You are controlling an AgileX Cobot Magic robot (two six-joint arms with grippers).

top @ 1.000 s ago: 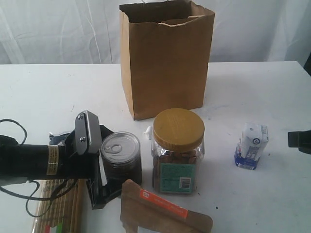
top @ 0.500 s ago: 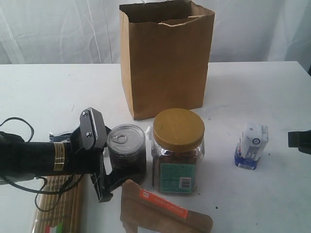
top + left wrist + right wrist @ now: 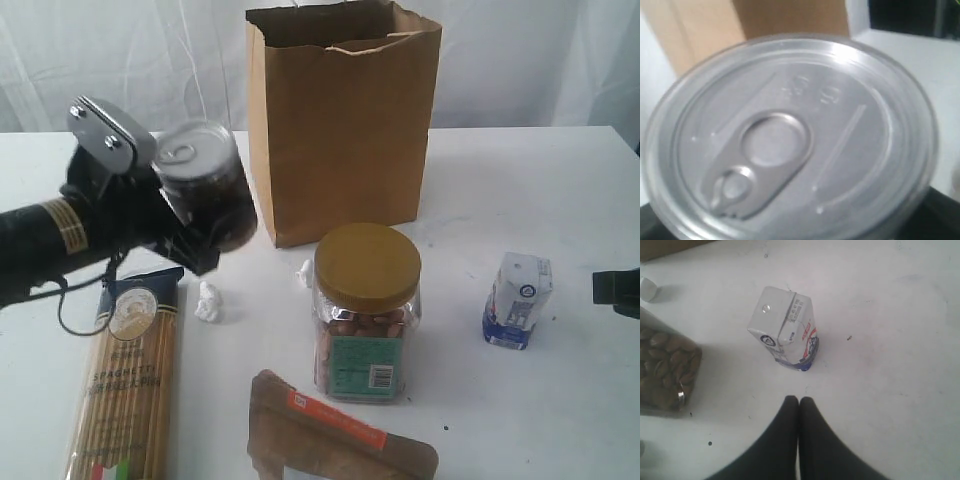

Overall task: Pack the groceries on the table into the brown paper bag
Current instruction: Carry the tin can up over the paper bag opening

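Observation:
My left gripper is shut on the dark pull-tab jar and holds it in the air, tilted, just left of the brown paper bag. The jar's silver lid fills the left wrist view, with the bag behind it. On the table stand the gold-lidded nut jar and the small white-blue carton. The spaghetti packet and the orange-labelled pouch lie near the front. My right gripper is shut and empty, close to the carton.
A small crumpled white scrap lies beside the spaghetti. Another white bit sits by the nut jar. The bag stands upright with its top open. White curtains hang behind the table.
My left gripper closed on the pull-tab jar and lifted it from the table, up and back toward the bag's left side. The spaghetti packet is now uncovered. The right arm has not moved.

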